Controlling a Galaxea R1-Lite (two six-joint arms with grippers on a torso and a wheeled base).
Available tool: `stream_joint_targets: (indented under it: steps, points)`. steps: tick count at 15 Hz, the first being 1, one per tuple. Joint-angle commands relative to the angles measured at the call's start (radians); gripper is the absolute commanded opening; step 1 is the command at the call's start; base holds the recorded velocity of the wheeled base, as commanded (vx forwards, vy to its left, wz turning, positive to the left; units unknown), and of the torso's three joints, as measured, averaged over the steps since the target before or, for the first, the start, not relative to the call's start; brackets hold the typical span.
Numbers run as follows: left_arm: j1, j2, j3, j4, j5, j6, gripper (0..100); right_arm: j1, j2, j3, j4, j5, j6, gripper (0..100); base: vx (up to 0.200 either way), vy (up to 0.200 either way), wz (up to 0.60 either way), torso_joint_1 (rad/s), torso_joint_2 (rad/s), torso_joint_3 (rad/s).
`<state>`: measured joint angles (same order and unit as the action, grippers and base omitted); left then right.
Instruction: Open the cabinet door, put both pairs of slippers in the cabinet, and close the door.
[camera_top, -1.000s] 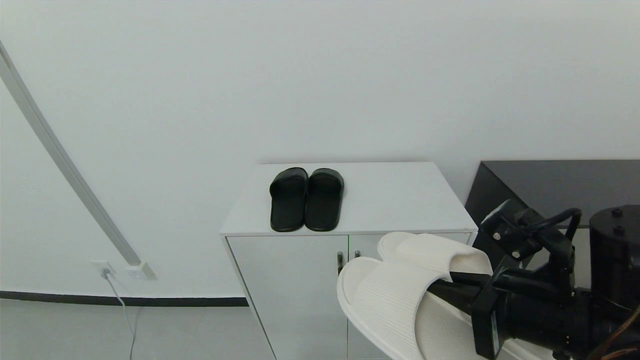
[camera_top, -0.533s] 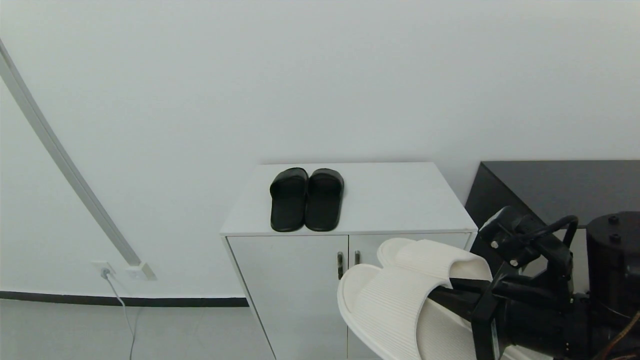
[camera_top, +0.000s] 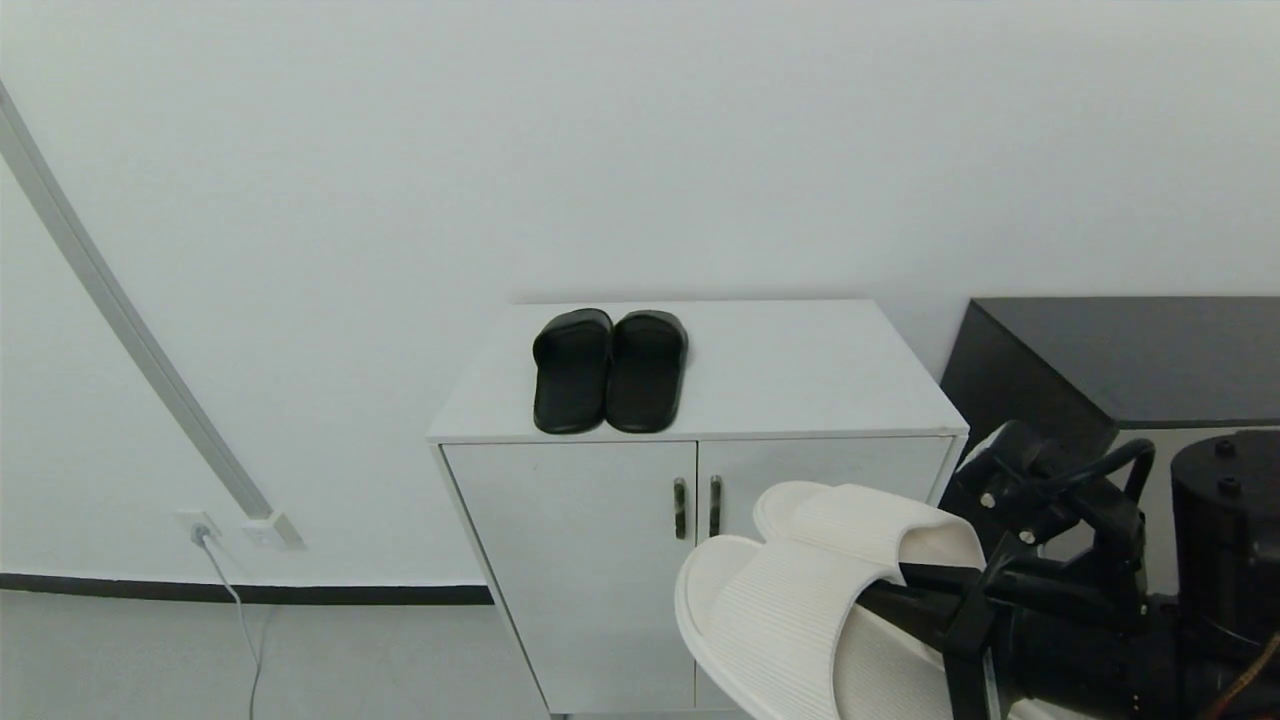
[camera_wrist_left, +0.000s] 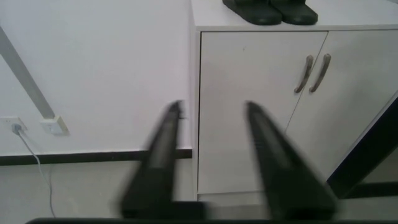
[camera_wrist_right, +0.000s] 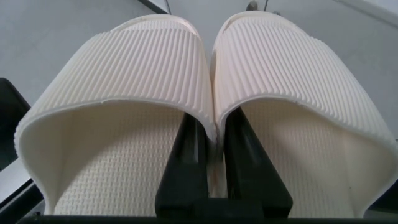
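Held side by side before the cabinet (camera_top: 790, 385), the white slippers (camera_top: 800, 590) stay pinched by their touching inner walls in the right gripper (camera_wrist_right: 214, 152). The black slippers (camera_top: 608, 370) sit on the cabinet top. Over the last second the head camera has shifted, showing more of the shut doors (camera_top: 570, 560) and handles (camera_top: 696, 507). The left gripper (camera_wrist_left: 212, 115), partly open and empty, faces them, seemingly ready to open up first.

The white slippers (camera_wrist_right: 143, 68) have ribbed foam-like uppers and waffle-textured insoles. The black slippers (camera_top: 572, 372) look like smooth, faintly glossy rubber. The cabinet (camera_top: 570, 560) is smooth, matt white; its handles (camera_top: 680, 508) look like dull metal.
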<state>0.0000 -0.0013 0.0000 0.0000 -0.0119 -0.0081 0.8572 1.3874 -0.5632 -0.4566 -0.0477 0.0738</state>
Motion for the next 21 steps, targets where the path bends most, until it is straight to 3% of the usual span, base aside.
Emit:
stream_joint_targets:
  steps: [1,21]
  points:
    - [0.000,0.001,0.000,0.000,0.000,0.000,100,0.002,0.002,0.005,-0.001,0.000,-0.008,0,0.000,0.000,0.00,-0.217,0.51,0.286]
    - [0.000,0.001,0.000,0.000,0.000,0.000,100,0.005,0.007,0.025,-0.002,0.003,-0.035,0,0.000,0.000,0.00,-0.184,0.51,0.325]
